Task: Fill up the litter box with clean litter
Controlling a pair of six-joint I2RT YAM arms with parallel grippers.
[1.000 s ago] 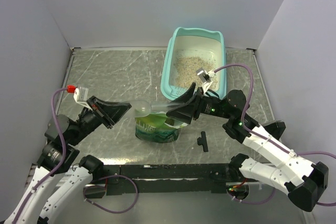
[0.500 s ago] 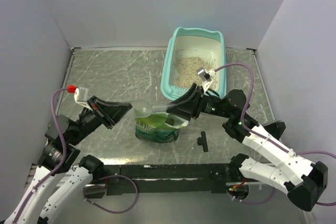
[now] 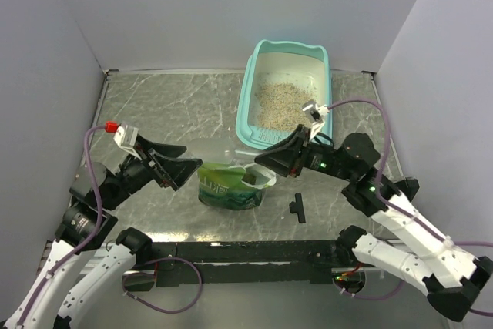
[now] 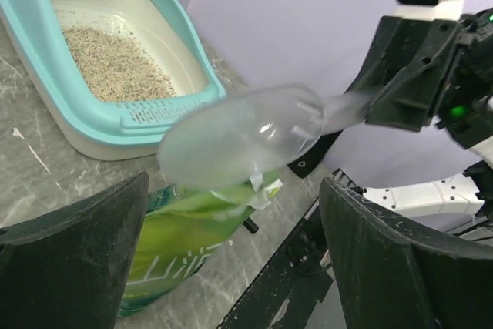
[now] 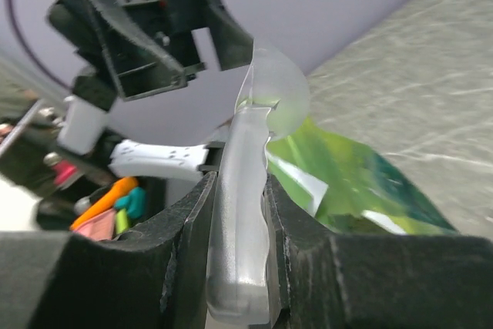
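Observation:
The teal litter box (image 3: 248,109) stands at the back right, with a tan pile of clean litter (image 3: 281,102) inside; the left wrist view shows the box (image 4: 115,122) and litter (image 4: 115,67) too. A clear plastic scoop (image 4: 239,138) hangs over the open green pouch (image 3: 231,187). My right gripper (image 3: 271,159) is shut on the scoop's handle (image 5: 240,213), its bowl pointing toward the left arm. My left gripper (image 3: 183,162) stands wide open just left of the pouch, its fingers (image 4: 77,252) either side of the scoop bowl and clear of it.
A small black T-shaped part (image 3: 297,208) lies on the grey marbled table right of the pouch (image 4: 185,244). White walls close in the left, back and right. A black rail (image 3: 246,252) runs along the near edge between the arm bases.
My left gripper has opened and let go of the scoop bowl. My right gripper has closed on the handle and drawn slightly back to the right with the scoop.

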